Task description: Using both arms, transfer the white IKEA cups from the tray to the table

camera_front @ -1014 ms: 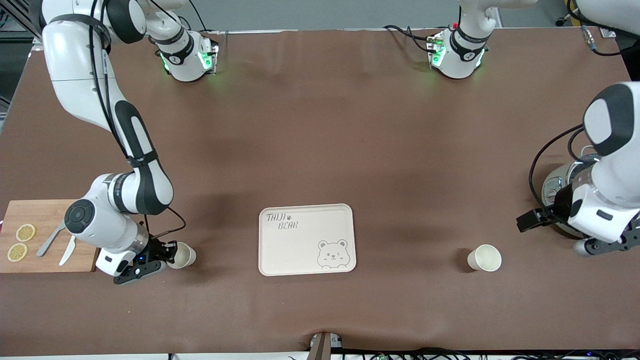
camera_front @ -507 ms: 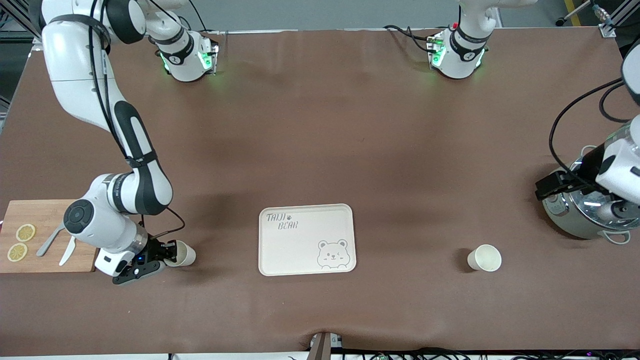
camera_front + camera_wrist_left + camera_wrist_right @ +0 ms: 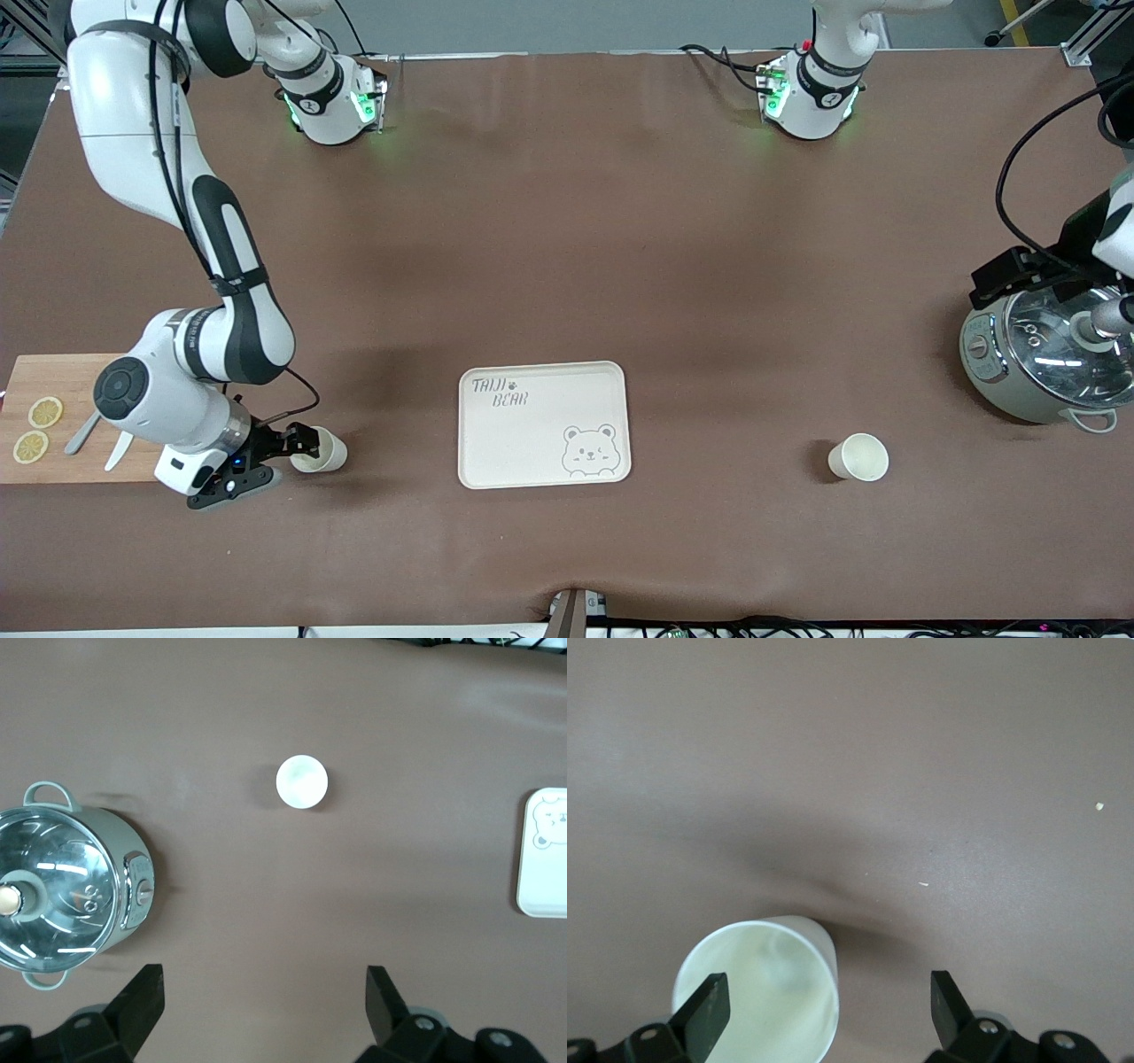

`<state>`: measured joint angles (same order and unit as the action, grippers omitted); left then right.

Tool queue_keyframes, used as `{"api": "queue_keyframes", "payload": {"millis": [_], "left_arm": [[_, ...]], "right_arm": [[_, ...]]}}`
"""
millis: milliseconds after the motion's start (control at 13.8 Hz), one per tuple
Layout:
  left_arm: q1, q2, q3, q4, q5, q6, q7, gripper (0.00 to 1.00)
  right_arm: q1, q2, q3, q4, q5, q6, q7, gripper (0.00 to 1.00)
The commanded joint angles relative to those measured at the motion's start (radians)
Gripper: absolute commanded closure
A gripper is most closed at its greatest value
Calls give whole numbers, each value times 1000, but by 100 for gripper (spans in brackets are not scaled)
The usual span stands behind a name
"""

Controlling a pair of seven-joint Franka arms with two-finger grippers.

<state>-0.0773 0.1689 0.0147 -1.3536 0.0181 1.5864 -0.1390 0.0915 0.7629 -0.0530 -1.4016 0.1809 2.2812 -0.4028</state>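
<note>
Both white cups stand on the table; tray point(image 3: 542, 424) empty.
Right gripper point(image 3: 266, 456), jaws wide around its cup point(image 3: 321, 449), may topple it on retreat; left gripper point(image 3: 264, 1005) hangs wide, empty, above the cooker pot point(image 3: 1036, 356).

High front camera; two downward wrist cameras.

- The table point(image 3: 567, 248) wears a brown matt cloth, faintly creased beside the tray.
- The tray point(image 3: 543, 424) looks like smooth, matt cream plastic.
- Both cups point(image 3: 858, 457) point(image 3: 320, 449) beside the tray have a smooth cream-white finish with little gloss.
- The pot point(image 3: 1038, 354) near the table's edge looks like smooth, pale plastic with a glossy glass lid.
- The cutting board point(image 3: 62, 416) is pale wood with visible grain.
</note>
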Motion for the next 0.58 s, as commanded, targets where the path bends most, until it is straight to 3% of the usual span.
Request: {"api": "queue_keyframes", "payload": {"millis": [0, 507], "left_arm": [[11, -78, -12, -96, -6, 4, 18, 0], [8, -94, -12, -101, -6, -6, 18, 0]], "right_arm": [[-10, -62, 6, 38, 19, -156, -1, 0], [-24, -281, -28, 78, 9, -543, 128, 0]]}}
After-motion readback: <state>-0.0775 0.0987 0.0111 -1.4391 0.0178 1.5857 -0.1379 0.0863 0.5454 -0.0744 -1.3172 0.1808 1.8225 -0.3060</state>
